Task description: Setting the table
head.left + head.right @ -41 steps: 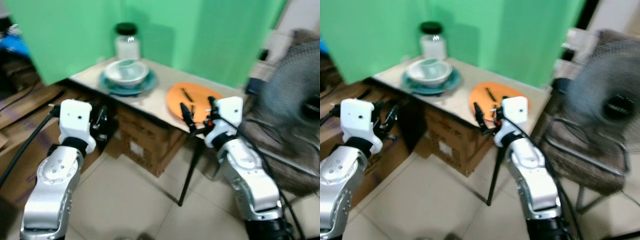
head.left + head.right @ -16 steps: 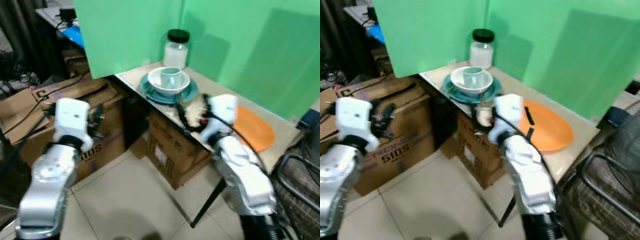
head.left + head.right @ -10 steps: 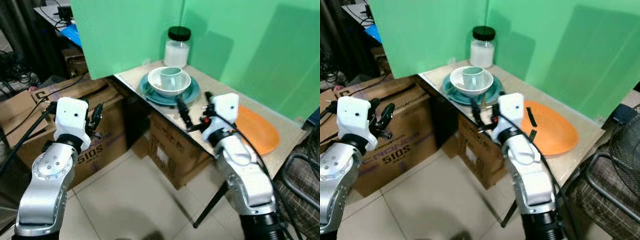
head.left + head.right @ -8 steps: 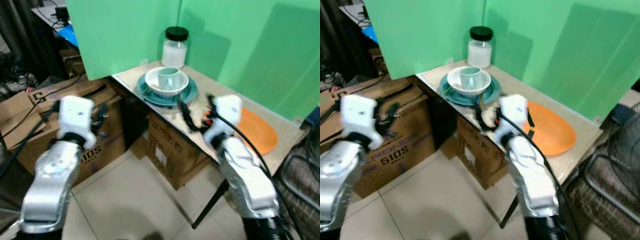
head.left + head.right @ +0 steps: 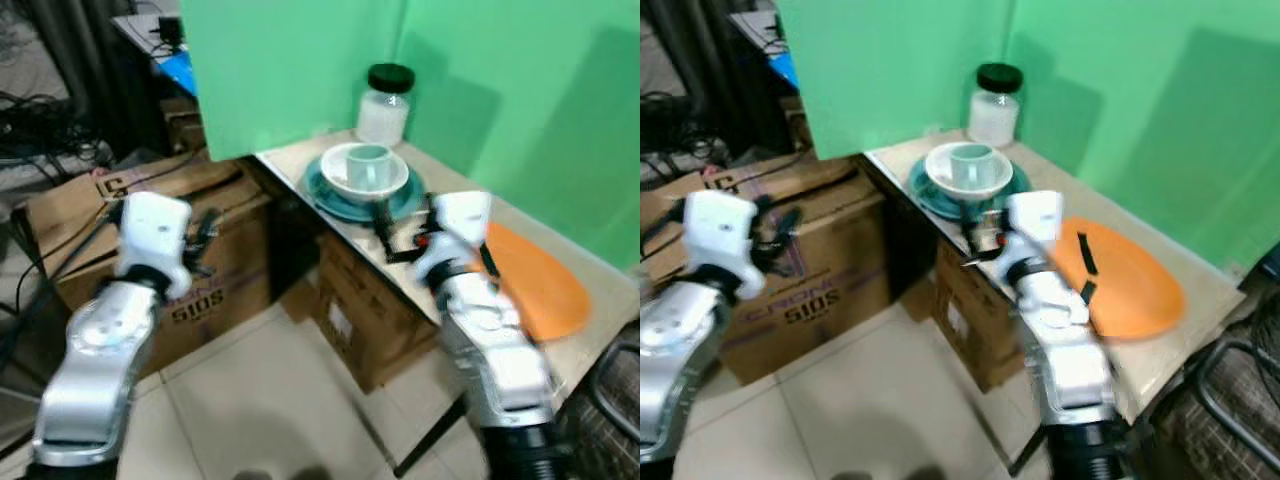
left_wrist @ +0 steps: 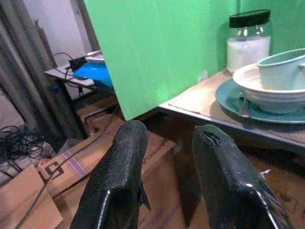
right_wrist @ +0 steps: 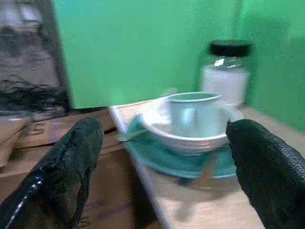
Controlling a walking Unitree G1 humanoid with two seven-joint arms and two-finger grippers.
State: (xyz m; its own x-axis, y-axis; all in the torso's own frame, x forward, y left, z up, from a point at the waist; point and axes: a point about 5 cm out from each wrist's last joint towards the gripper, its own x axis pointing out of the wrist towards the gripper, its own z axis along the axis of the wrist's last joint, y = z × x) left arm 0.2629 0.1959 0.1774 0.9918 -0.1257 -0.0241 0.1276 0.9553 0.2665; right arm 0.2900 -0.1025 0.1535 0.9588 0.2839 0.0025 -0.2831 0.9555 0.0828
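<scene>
Right hand [image 7: 162, 157] spread wide and empty before the cup [image 7: 193, 113] nested in the bowl [image 7: 188, 133] on the plate [image 7: 176, 160] near the desk [image 5: 1140, 350] edge, left hand [image 6: 167, 181] part-open, empty; risked toppling all 3 stacked dishes.

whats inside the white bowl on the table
A pale teal cup stands upright inside the white bowl, which sits on a teal plate. The bowl's bottom is hidden by the cup and rim, so anything else in there cannot be seen.
</scene>
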